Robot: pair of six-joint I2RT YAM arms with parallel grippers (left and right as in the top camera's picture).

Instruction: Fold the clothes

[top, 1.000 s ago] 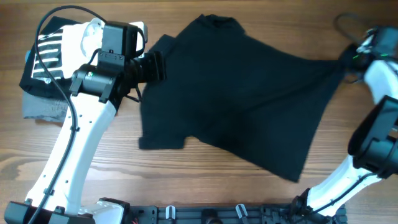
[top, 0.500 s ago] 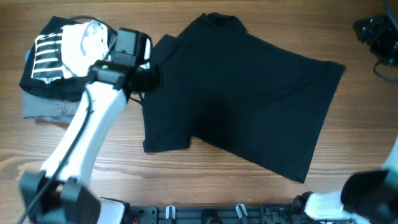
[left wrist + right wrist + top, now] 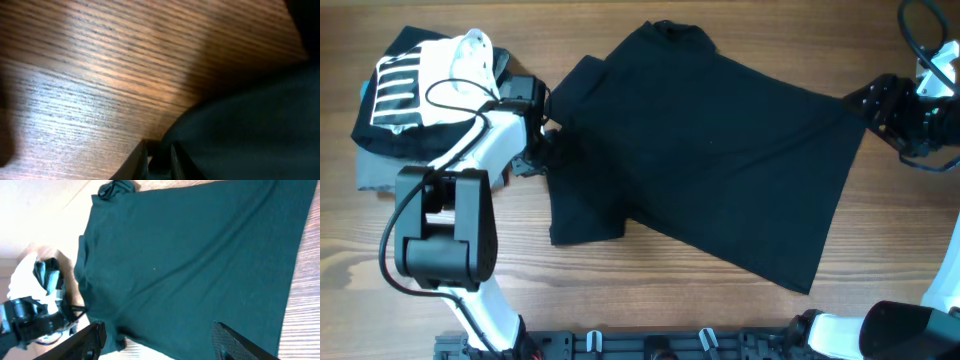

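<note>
The clothes, a plain black T-shirt, lie spread over the middle of the table with the collar at the left side. My left gripper is at the shirt's left edge, near the sleeve. In the left wrist view its fingers stand close together with a fold of the dark fabric pinched between them. My right gripper hovers by the shirt's right corner. In the right wrist view it is wide open above the clothes, with nothing between its fingers.
A black garment with white stripes lies on a grey folded garment at the far left, with a white item on top. A cable loops at the far right. The arm bases line the near edge.
The left gripper came down at the shirt's left edge and closed on the fabric. The right gripper let go of the right corner, which now lies flat, and stands open beside it.
</note>
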